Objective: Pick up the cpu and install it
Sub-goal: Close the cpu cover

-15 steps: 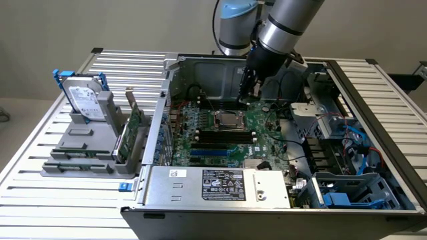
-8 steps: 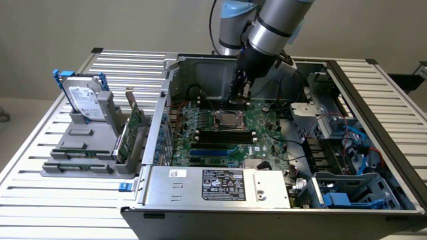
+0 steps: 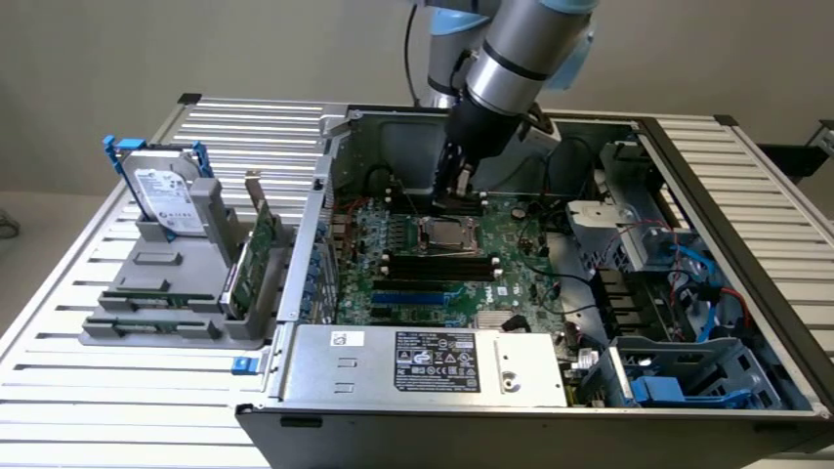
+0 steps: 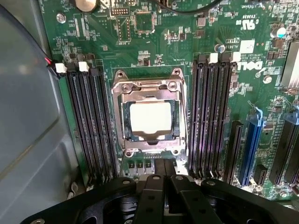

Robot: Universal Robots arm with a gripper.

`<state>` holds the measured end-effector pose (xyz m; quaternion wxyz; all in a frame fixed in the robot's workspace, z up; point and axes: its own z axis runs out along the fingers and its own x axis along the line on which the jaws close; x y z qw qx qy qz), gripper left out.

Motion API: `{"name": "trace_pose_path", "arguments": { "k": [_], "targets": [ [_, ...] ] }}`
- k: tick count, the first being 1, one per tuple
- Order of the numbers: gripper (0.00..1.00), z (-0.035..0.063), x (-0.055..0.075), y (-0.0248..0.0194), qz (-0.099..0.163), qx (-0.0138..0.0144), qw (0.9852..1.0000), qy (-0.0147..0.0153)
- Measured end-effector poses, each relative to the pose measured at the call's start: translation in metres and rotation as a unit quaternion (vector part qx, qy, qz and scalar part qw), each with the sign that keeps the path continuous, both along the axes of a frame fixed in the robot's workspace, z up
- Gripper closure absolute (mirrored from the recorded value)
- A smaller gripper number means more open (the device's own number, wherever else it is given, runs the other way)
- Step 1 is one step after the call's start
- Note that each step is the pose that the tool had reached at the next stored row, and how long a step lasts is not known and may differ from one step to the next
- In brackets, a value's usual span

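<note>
1 cpu (image 4: 150, 118) in 1 socket (image 4: 148, 86) — 1 gripper (image 4: 163, 175) closed, empty, nearby.

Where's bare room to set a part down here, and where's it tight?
Free: bare slats of the table in front of the grey parts rack, and slats beyond the case on the exterior view's right. Tight: around the cpu in its socket, hemmed by memory slots both sides, gripper close above.

The cpu (image 4: 150, 117), a small flat square chip with a pale silver-grey top, lies level inside the metal-framed socket (image 4: 145, 86) on the green motherboard (image 4: 163, 46). Black memory slots (image 4: 88, 121) flank it on both sides.
</note>
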<state>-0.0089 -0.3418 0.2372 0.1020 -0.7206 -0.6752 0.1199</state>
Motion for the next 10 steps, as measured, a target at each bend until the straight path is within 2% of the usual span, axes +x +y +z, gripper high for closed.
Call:
{"name": "trace_pose_path", "arguments": {
  "k": [2, 10],
  "targets": [
    [0.89, -0.0028, -0.002, 0.0, 0.0, 0.0007, 1.0, 0.0],
    [0.89, -0.0157, -0.003, 0.0016, 0.002, 0.0075, 1.0, -0.0001]
  ]
}}
